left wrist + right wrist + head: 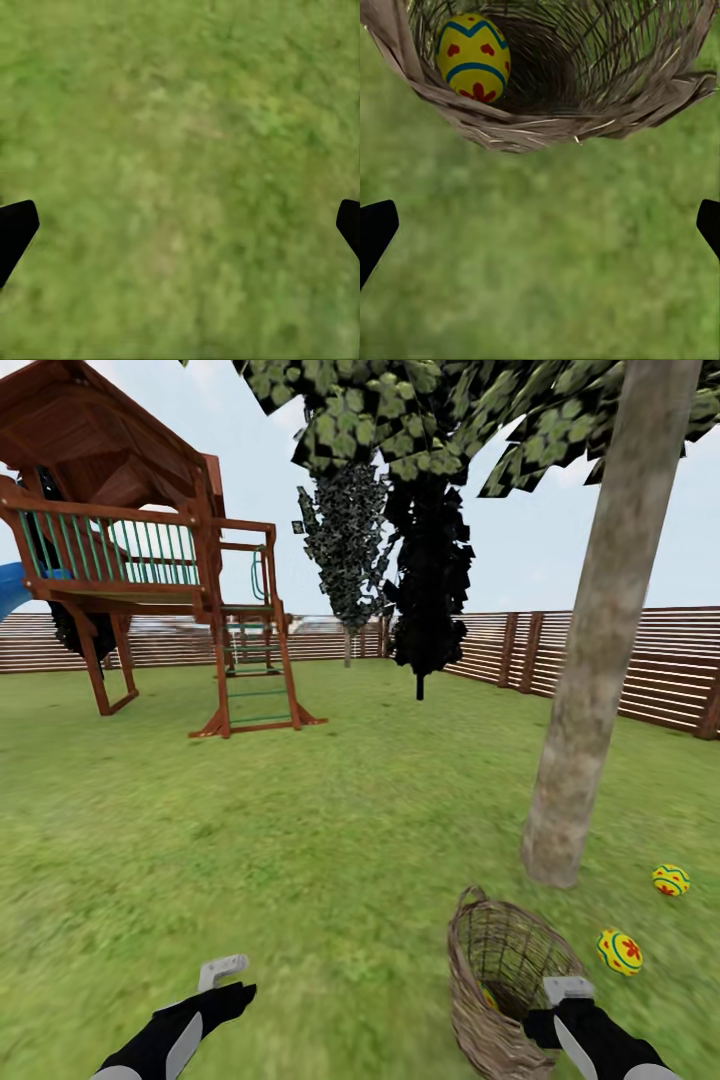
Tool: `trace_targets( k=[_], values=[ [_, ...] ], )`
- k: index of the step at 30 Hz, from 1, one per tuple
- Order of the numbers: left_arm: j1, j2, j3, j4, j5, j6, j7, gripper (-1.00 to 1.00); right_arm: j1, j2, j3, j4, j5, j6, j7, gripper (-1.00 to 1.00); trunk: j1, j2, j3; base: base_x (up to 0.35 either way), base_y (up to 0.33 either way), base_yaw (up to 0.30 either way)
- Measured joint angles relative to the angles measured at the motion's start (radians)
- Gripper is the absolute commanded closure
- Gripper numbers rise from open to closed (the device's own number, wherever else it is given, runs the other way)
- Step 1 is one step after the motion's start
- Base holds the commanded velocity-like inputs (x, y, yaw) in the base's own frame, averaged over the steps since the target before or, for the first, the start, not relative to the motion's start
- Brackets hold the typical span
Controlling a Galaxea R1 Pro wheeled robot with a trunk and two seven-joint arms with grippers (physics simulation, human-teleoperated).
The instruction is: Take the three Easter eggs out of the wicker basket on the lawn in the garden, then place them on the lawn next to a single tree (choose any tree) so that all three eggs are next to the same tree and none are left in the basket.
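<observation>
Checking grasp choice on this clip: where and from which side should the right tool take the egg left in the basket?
Grip the last egg across its rounded middle, coming in through the open mouth of the wicker basket. The woven walls block every other side. The egg sits against one inner wall, so a finger probably must slip between them. The right tool is open near the rim.

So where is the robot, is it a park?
More likely a back garden: a lawn closed in by a wooden slat fence, with a wooden playset and a tree.
</observation>
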Motion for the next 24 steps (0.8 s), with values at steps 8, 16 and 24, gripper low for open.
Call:
trace_targets(
  k=[8,16,24],
  values=[
    [0.0,0.0,0.0,0.0,0.0,0.0,-0.001,-1.0,0.0,-0.003,-0.001,0.0,-0.001,0.004,0.002,-1.0,0.0,0.0,0.0,0.282,0.216,-0.067],
    [0.0,-0.001,0.0,0.001,0.0,-0.002,-0.001,-1.0,0.0,-0.005,-0.001,0.0,-0.003,0.007,0.006,-1.0,0.0,0.0,0.0,0.281,0.234,-0.256],
    [0.0,-0.002,-0.002,0.001,-0.001,-0.002,-0.001,-1.0,0.0,-0.005,-0.001,0.0,-0.003,0.008,0.005,-1.0,0.0,0.0,0.0,0.281,0.234,-0.266]
  ],
)
